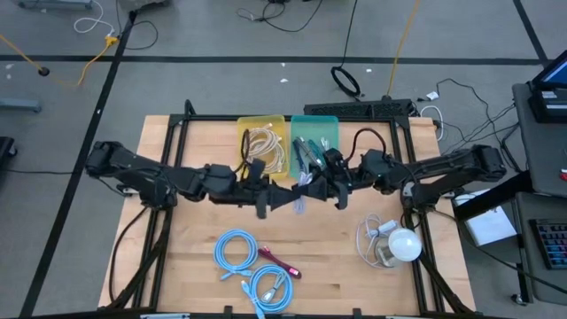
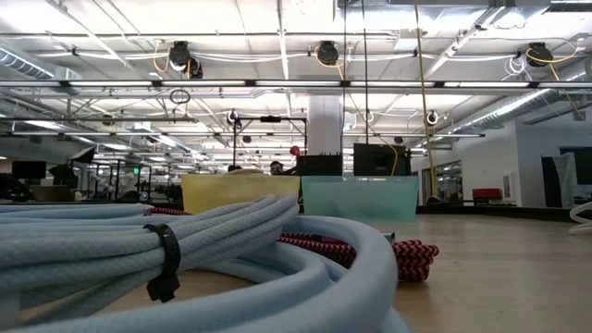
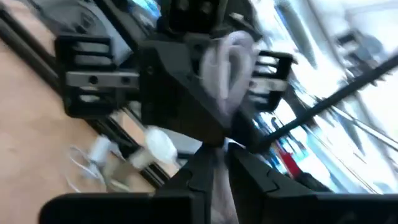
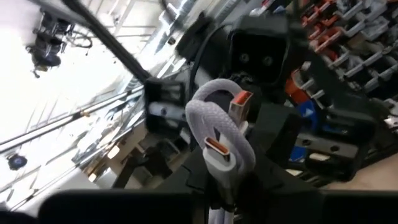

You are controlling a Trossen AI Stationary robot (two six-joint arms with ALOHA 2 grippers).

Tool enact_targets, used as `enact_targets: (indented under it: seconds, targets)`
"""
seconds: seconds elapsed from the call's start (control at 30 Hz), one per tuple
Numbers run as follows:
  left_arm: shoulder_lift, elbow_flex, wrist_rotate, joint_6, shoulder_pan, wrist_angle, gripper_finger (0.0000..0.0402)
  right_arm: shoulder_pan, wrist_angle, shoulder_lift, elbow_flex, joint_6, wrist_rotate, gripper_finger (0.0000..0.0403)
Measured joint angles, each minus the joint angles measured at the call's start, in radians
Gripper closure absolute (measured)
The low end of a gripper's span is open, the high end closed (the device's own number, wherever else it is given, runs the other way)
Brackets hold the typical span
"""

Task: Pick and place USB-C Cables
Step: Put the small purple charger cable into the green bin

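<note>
My two grippers meet tip to tip above the table's middle, left gripper (image 1: 285,197) (image 3: 220,179) and right gripper (image 1: 312,190) (image 4: 225,190). Both are shut on a short pale purple cable (image 1: 299,202), folded into a loop (image 4: 214,121). Two light blue coils (image 1: 237,248) (image 1: 270,288) lie flat near the near edge, with a maroon cable (image 1: 280,260) between them. Beige coils (image 1: 264,146) lie in the yellow bin (image 1: 282,121). Teal cables (image 1: 306,152) lie in the teal bin (image 1: 330,122). My left gripper pinches the folded purple cable (image 3: 219,163) between its two fingers, coming level from the table's left. The cable is lifted clear of the table. My right gripper pinches the folded cable below its loop (image 4: 219,163), level from the right. The loop and both plugs (image 4: 241,102) stick out past the fingertips.
A clear-white cord with a round white bulb (image 1: 400,243) lies at the right near side. The two bins stand side by side at the far edge (image 2: 240,192) (image 2: 359,196). Black frame rails (image 1: 168,221) run along both sides. Bare wood (image 1: 337,266) lies in the near middle.
</note>
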Motion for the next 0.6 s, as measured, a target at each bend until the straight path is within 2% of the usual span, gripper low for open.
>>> enact_targets:
  seconds: [0.1,0.17,0.23,0.3,0.4,0.47,0.53,0.6]
  targets:
    - [-0.015,0.007,0.135,-0.03,0.0,0.018,0.0336,-0.034,-0.077,-0.034,0.0,-0.005,-0.008,0.0368]
    - [-0.037,0.003,0.218,-0.056,-0.018,-0.037,0.0328,-0.081,-0.172,-0.069,-0.002,-0.015,0.015,0.0368]
    - [-0.04,0.003,0.244,-0.091,-0.042,-0.087,0.0323,-0.144,-0.316,-0.121,-0.002,-0.048,0.042,0.0368]
    - [-0.051,0.003,0.203,-0.117,-0.073,-0.188,0.0322,-0.222,-0.516,-0.176,0.009,-0.094,0.103,0.0368]
    - [-0.071,0.001,0.061,-0.131,-0.127,-0.317,0.0322,-0.363,-0.844,-0.215,0.035,-0.165,0.278,0.0368]
    - [-0.073,0.003,-0.03,-0.15,-0.153,-0.36,0.0322,-0.47,-0.996,-0.202,0.043,-0.178,0.372,0.0368]
    - [-0.069,0.002,-0.086,-0.154,-0.173,-0.383,0.0322,-0.574,-1.052,-0.163,0.045,-0.176,0.363,0.0368]
    - [-0.068,0.002,-0.111,-0.159,-0.186,-0.385,0.0322,-0.661,-1.038,-0.106,0.046,-0.167,0.274,0.0369]
